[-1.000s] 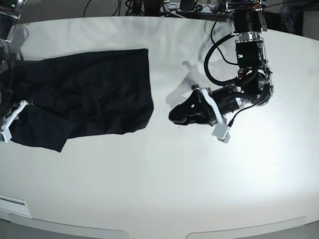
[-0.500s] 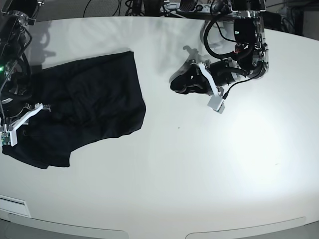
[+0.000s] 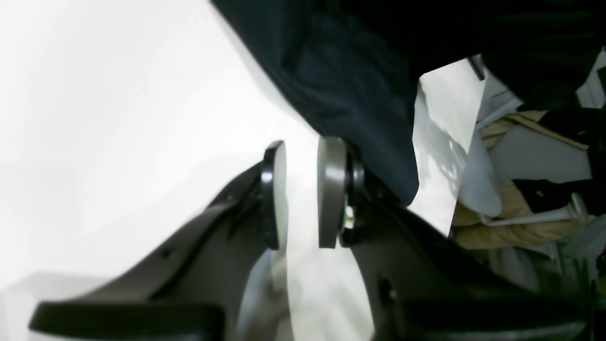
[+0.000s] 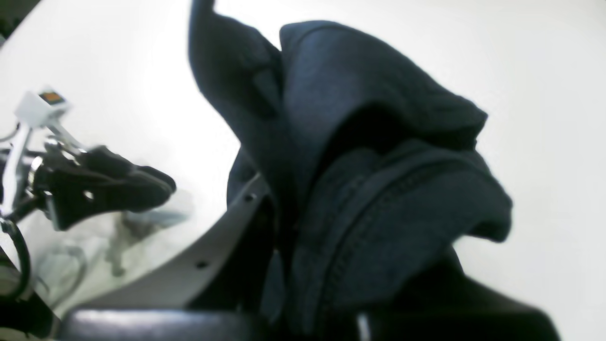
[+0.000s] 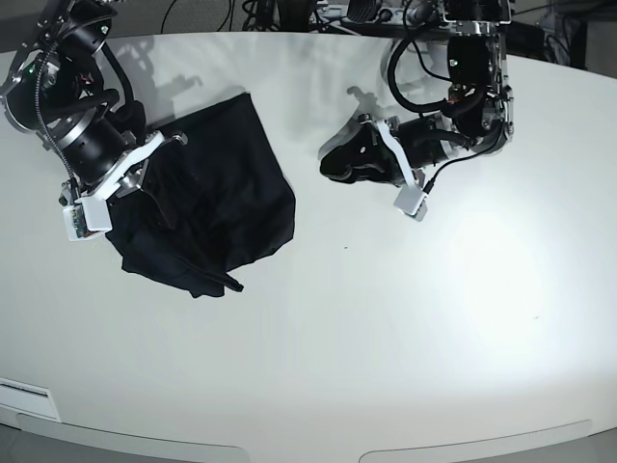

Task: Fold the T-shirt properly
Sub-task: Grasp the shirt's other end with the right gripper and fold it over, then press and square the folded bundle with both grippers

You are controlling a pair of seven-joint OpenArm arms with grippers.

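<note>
Since the T-shirt (image 5: 207, 203) is soft, limp and light, hems or seams are judged the best holds. It is bunched on the table (image 5: 386, 338), pinched by the right gripper (image 4: 284, 246). Beside the shirt, the left gripper (image 3: 303, 194) is parted, empty.

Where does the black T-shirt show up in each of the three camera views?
Base view: the plain black cotton T-shirt lies bunched at left on the white table, one edge lifted by the right gripper.
Right wrist view: centre, folds with a stitched hem bunched in that gripper.
Left wrist view: top centre to right, beyond the gripper pads.
Shared landmark: the white table.
</note>
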